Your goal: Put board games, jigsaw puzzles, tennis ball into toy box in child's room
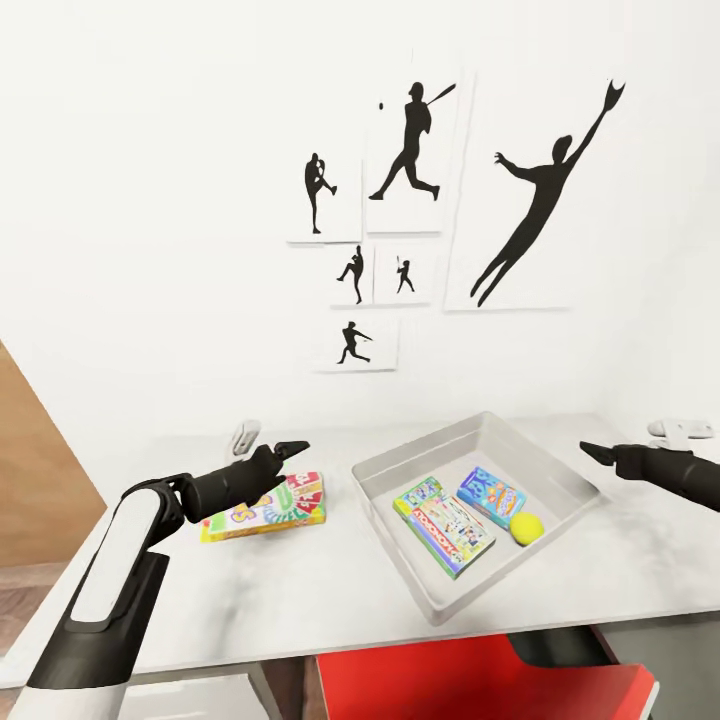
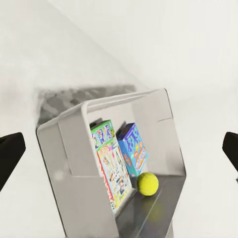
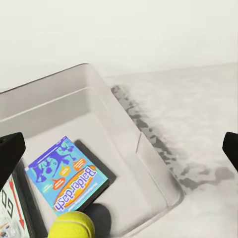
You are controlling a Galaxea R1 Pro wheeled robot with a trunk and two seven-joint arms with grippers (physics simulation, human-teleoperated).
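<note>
Yellow-orange board game box (image 1: pixel 268 508) lies at frame left beside grey toy tray (image 1: pixel 560 470); left claw (image 1: pixel 290 449), spread, should descend squarely.

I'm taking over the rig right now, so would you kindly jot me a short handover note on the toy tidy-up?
Left gripper: open, empty, above the yellow-orange game box.
Right gripper: open, empty, by the right edge of the toy box.
Done: in the toy box lie the green-edged game box, the blue game box and the tennis ball.
Left: the yellow-orange game box lies on the table, left of the toy box. The two jigsaw puzzles are not in sight; find them.
</note>
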